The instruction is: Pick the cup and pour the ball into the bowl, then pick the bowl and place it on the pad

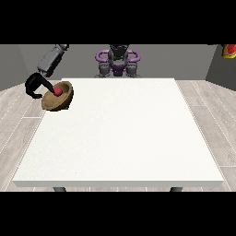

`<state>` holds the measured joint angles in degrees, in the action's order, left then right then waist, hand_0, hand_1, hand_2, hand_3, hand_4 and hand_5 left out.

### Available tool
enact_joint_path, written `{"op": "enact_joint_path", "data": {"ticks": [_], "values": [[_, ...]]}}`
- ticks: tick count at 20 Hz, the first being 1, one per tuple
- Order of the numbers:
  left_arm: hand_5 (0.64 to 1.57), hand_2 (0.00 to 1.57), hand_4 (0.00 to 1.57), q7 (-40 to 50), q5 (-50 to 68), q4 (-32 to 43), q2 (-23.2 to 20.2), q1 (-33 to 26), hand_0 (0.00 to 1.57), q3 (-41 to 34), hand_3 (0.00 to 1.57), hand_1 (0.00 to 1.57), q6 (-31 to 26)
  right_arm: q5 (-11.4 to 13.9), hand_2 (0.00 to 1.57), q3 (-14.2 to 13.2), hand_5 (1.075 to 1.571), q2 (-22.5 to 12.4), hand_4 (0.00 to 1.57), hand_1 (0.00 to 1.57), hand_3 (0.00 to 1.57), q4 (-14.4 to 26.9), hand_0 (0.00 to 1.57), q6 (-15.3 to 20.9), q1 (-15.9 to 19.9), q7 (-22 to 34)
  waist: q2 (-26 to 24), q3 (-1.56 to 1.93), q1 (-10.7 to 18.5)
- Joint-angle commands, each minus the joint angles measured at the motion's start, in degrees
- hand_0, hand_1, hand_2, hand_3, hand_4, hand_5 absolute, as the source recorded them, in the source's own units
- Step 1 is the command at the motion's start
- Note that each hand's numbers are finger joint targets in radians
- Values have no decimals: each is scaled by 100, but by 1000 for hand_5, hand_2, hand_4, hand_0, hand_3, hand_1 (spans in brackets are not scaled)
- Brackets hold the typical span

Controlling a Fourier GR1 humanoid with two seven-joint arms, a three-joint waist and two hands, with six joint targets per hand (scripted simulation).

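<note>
White surface (120, 138) carries nothing near the camera; beyond its far corner, the tilted bowl (57, 96) with the red ball (58, 91) sits gripped in the hand at the view's left (36, 86).

Pad (67, 106) mostly hidden under tilted bowl (57, 96); red-yellow obj (229, 50) cut off.

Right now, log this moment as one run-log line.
hand at the view's left: curled round bowl | bowl: tilted, over table's far left corner | red ball: inside bowl | other hand: unseen

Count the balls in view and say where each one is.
1. The red ball lies inside the tilted wooden bowl at the table's far corner, view's left. Others may be hidden.
</note>
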<state>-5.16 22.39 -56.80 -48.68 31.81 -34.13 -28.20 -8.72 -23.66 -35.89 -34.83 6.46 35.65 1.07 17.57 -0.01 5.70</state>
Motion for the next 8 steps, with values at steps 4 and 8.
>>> {"op": "enact_joint_path", "data": {"ticks": [4, 8], "values": [[1569, 0, 1190, 518, 70, -655, 390, -26, 0, 362, 0, 0, 351, 281, 0, 322, 1407, -103, 0, 0, 0, 431, 0, -349, 76, 135, -516, 10, 21], [1569, 0, 1190, -91, -335, -50, 543, -507, 0, 392, 0, 0, 299, 318, 0, 489, 1375, -530, 200, 0, 0, -60, 0, -658, 282, 877, -1018, -9, -218]]}}
